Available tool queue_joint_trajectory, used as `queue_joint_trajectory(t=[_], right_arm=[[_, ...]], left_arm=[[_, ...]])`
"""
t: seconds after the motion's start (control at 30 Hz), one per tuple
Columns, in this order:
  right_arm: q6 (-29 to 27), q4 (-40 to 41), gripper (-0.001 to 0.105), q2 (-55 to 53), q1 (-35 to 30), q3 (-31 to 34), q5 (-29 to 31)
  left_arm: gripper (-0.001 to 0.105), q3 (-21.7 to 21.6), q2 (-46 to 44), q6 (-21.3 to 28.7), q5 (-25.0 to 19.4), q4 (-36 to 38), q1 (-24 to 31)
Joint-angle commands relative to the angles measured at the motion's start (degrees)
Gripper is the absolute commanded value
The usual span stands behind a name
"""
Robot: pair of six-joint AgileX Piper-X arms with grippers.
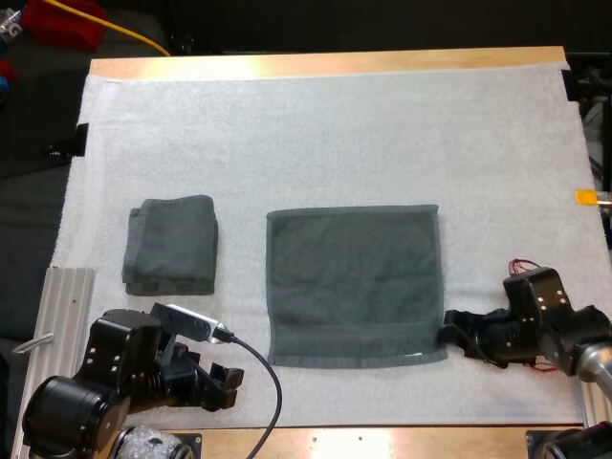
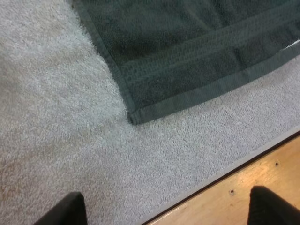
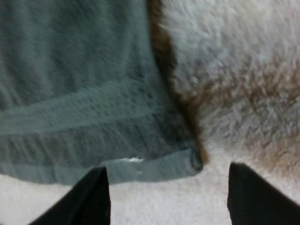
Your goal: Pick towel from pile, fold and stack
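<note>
Upper half of the frame: bare white mat, open across its full width. Centre: spread towel, lying flat. Left of centre: folded towel, a raised bundle; a free strip of mat separates the two. Lower left: metal rail along the mat's edge.

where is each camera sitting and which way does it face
High view: behind both arms, looking forward and down over white mat, flat dark grey-green towel, folded dark grey-green towel; shows both arms, left tool, right tool.
Left wrist view: on left arm, aimed down at the flat towel's near left corner; open left tool shows.
Right wrist view: on right arm, close over the near right corner; open right tool shows.
All three share the flat towel.
</note>
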Motion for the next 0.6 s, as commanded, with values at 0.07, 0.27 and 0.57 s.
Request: queue_joint_trajectory(t=[0.07, 0.27, 0.57], right_arm=[[0.1, -0.4, 0.054, 2.1, -0.1, -0.1, -1.3], [0.1, -2.7, 0.054, 6.4, -0.1, -0.1, -4.9], [1.0, -4.5, 0.054, 11.2, -0.1, -0.1, -6.6]], left_arm=[[0.067, -0.1, -0.3, -0.5, 0.4, -0.2, -0.3], [0.067, -0.1, -0.3, -0.5, 0.4, -0.4, -0.3], [0.067, -0.1, -0.3, -0.5, 0.4, -2.0, -0.3]])
